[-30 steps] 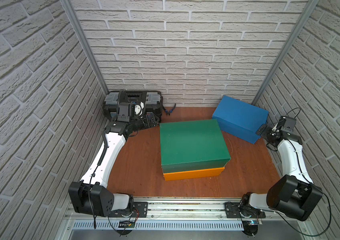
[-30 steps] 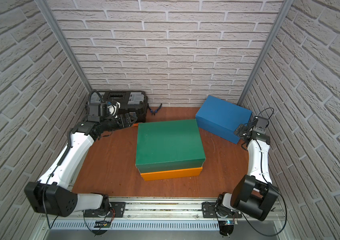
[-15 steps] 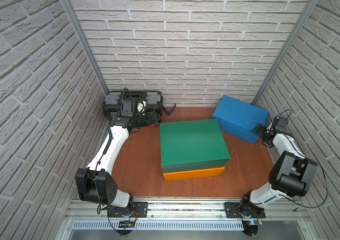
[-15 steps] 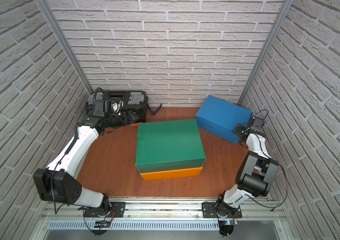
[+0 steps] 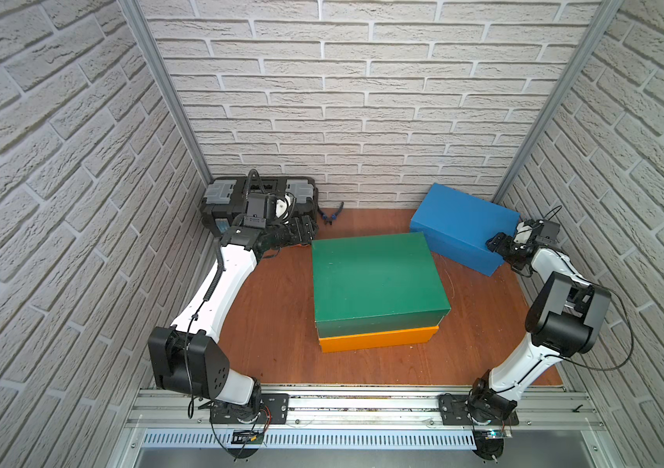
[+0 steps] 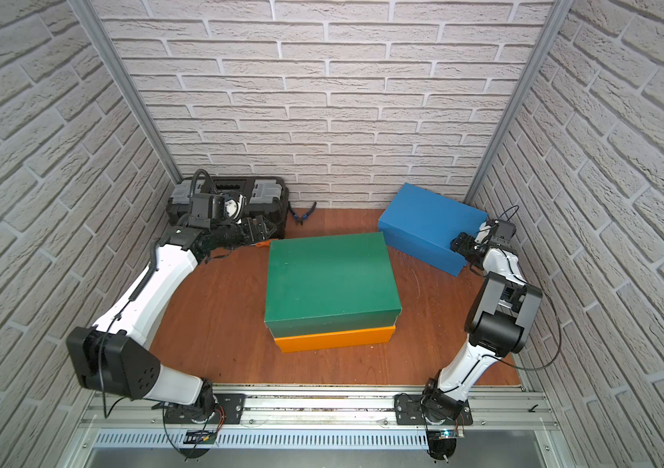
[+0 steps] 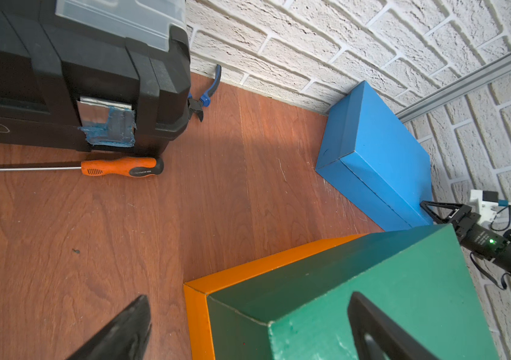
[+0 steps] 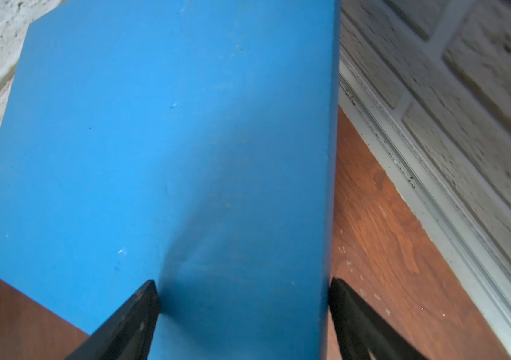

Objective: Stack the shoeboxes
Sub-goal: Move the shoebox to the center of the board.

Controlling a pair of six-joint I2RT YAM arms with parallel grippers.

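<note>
Top views, read left to right: the left arm's black claw has edged away from the black plastic toolbox with grey latches toward the far left corner of the stack. The left wrist view shows its fingers spread wide and holding nothing, one over the green lid, the other over the bare brown wooden worktop. An orange-handled screwdriver lies just in front of the toolbox, and blue-handled pliers lie by the back wall. At the centre, the dark green rectangular lidded shoebox sits on the orange rectangular lidded shoebox, roughly squared up, so two of the three are stacked. The blue rectangular lidded shoebox lies flat on the worktop in the far right corner, angled, just apart from the stack and about where it lay a second ago. The real change is at its near right end. The right arm's black claw, which a second ago hung just off that end, has moved onto the corner and drawn its fingers in, and the elbow is now reared up. In the right wrist view the fingers stand fairly wide, one over the blue cardboard and the other just past its edge, so the claw isn't yet clamped on the box. This reads as the grasp on the last shoebox still being made. Lifting it onto the green lid remains, and a hold at one corner of so large a box may let it sag or twist.
</note>
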